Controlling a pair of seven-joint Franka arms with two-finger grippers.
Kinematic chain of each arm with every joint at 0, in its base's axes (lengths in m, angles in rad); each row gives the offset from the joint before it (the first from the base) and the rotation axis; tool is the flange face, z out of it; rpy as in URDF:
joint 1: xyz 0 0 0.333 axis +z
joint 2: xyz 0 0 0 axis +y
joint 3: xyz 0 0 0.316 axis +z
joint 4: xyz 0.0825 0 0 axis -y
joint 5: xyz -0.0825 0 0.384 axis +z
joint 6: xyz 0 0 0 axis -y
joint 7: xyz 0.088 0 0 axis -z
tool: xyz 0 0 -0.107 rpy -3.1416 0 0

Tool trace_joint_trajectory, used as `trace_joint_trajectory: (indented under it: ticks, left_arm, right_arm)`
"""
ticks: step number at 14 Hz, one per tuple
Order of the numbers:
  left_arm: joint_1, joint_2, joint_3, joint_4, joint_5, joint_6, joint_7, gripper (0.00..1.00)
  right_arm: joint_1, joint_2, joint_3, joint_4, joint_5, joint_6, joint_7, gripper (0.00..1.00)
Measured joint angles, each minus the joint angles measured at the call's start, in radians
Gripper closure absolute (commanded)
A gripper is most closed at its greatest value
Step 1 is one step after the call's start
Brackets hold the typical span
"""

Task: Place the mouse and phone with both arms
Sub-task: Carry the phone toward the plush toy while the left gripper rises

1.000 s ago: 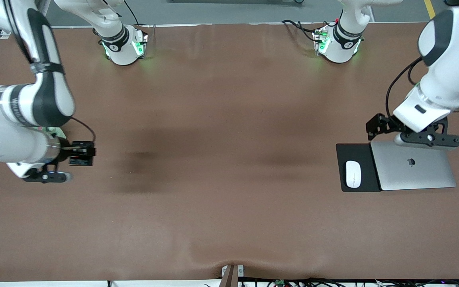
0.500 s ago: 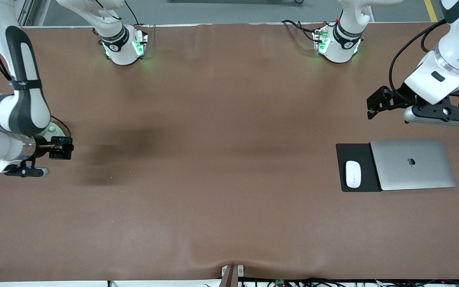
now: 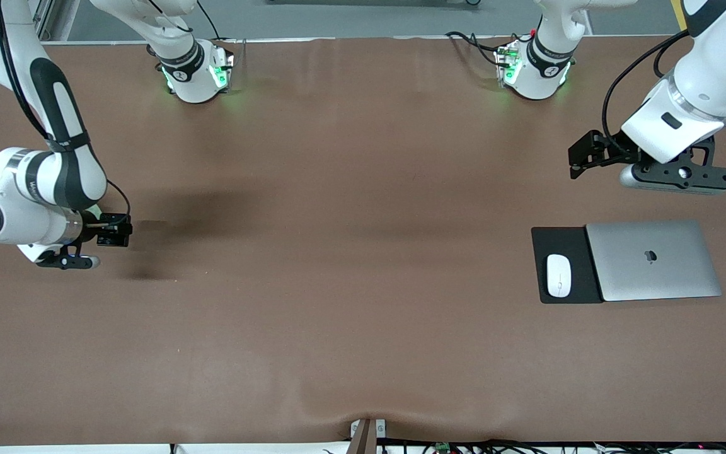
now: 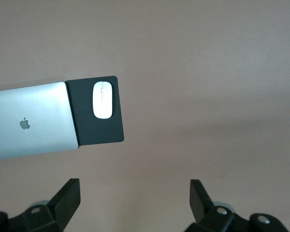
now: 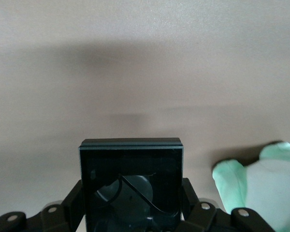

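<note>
The white mouse (image 3: 559,275) lies on a black mouse pad (image 3: 564,243) at the left arm's end of the table; it also shows in the left wrist view (image 4: 102,100). My left gripper (image 3: 580,157) hangs open and empty over bare table, on the arm bases' side of the pad; its jaws stand wide apart in the left wrist view (image 4: 135,186). My right gripper (image 3: 114,230) is shut on the black phone (image 5: 130,179) and holds it over the table at the right arm's end.
A closed silver laptop (image 3: 653,260) lies against the mouse pad, toward the left arm's end. A pale green object (image 5: 261,188) sits on the table beside the right gripper. The brown table top (image 3: 350,252) stretches between the arms.
My left gripper has lifted away from the laptop's edge toward the arm bases. My right gripper, still holding the phone, went toward the right arm's end and came down toward the table.
</note>
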Motion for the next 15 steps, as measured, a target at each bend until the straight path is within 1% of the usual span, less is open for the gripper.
trace_joint_trajectory:
  ticks: [1, 2, 4, 5, 8, 9, 10, 12, 13, 15]
  left_arm:
    - [0.001, -0.002, 0.000, -0.007, 0.000, 0.002, 0.000, 0.00]
    - [0.001, -0.007, 0.000, -0.019, 0.000, 0.010, 0.000, 0.00]
    - [0.001, -0.026, 0.000, -0.046, 0.000, 0.030, -0.001, 0.00]
    - [0.001, -0.035, 0.000, -0.055, 0.000, 0.033, -0.005, 0.00]
    - [0.006, -0.051, 0.004, -0.071, 0.000, 0.044, -0.017, 0.00]
    - [0.015, -0.053, 0.004, -0.073, 0.000, 0.049, -0.017, 0.00]
    - [0.026, -0.054, 0.004, -0.074, 0.000, 0.054, -0.017, 0.00]
    - [0.046, -0.057, 0.004, -0.075, 0.000, 0.060, -0.017, 0.00]
    - [0.051, -0.059, 0.004, -0.077, 0.000, 0.060, -0.017, 0.00]
    - [0.051, -0.063, 0.002, -0.081, 0.000, 0.060, -0.017, 0.00]
  right_arm:
    - [-0.003, 0.000, 0.000, -0.039, 0.000, 0.048, -0.002, 0.99]
    - [-0.004, 0.000, 0.000, -0.069, 0.000, 0.080, -0.002, 0.93]
    - [-0.012, 0.000, 0.000, -0.100, 0.000, 0.101, -0.002, 0.77]
    - [-0.017, 0.000, 0.000, -0.108, 0.000, 0.110, -0.003, 0.68]
    - [-0.022, 0.000, 0.002, -0.153, 0.000, 0.182, -0.005, 0.55]
    - [-0.022, 0.000, 0.003, -0.178, 0.000, 0.215, -0.005, 0.54]
    - [-0.022, 0.000, 0.004, -0.196, 0.000, 0.233, -0.005, 0.47]
    - [-0.022, 0.000, 0.005, -0.208, 0.000, 0.243, -0.005, 0.10]
    - [-0.022, 0.000, 0.005, -0.209, 0.000, 0.244, -0.006, 0.00]
    - [-0.022, -0.002, 0.005, -0.209, 0.000, 0.244, -0.006, 0.00]
